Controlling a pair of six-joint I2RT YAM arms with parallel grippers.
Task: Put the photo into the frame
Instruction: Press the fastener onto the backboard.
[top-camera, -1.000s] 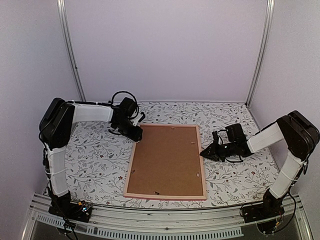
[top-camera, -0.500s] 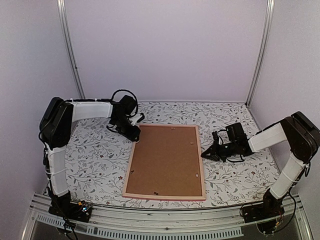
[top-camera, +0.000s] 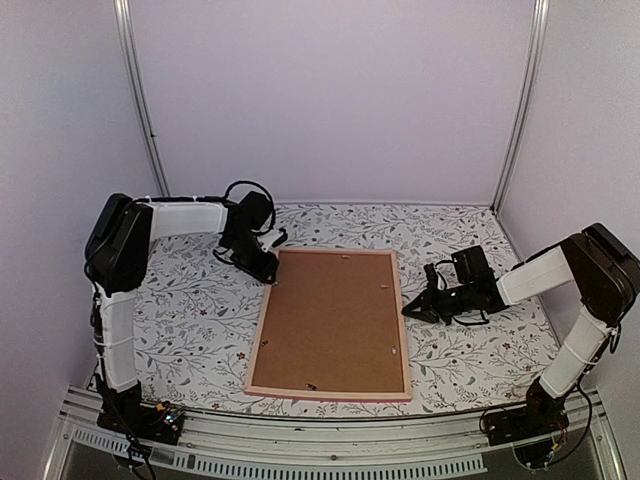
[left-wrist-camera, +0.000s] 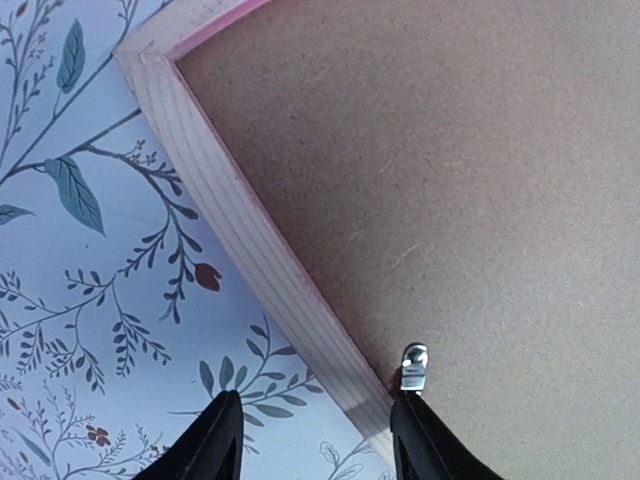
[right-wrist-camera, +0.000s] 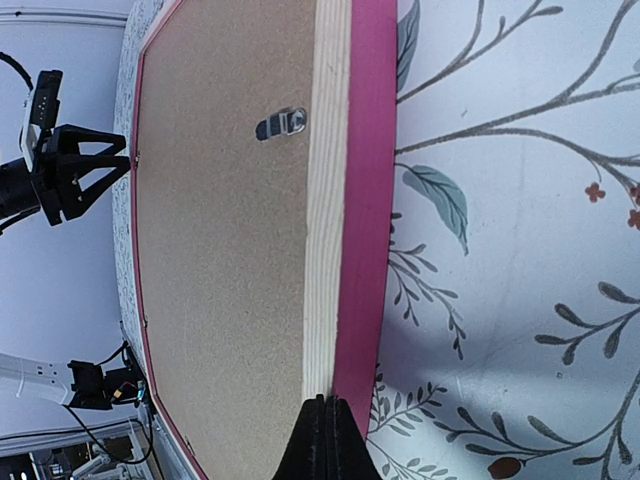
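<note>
Frame: the large thin-railed pink rectangular wooden frame (top-camera: 258, 350) lies flat, back upward, at the centre of the top view, its long sides running from bottom to upper middle
Backing: a plain brown fibreboard panel (top-camera: 330, 320) fills the frame, with a small metal turn clip (left-wrist-camera: 413, 366) on it just inside the rail
Left gripper: the black left gripper (top-camera: 262, 268) is at the frame's upper left corner; in its wrist view the fingers (left-wrist-camera: 215, 440) stand apart astride the pale rail (left-wrist-camera: 250, 250), one over the cloth, the other over the board beside the clip; whether either touches the wood I cannot tell
Right gripper: the black right gripper (top-camera: 410, 310) is at the middle of the frame's right side, its fingers pressed together with nothing between them, tips (right-wrist-camera: 322, 440) against the rail's outer pink edge (right-wrist-camera: 365, 200)
Surface: a white table cover printed with grey leafy stems (top-camera: 190, 300) lies under everything
</note>
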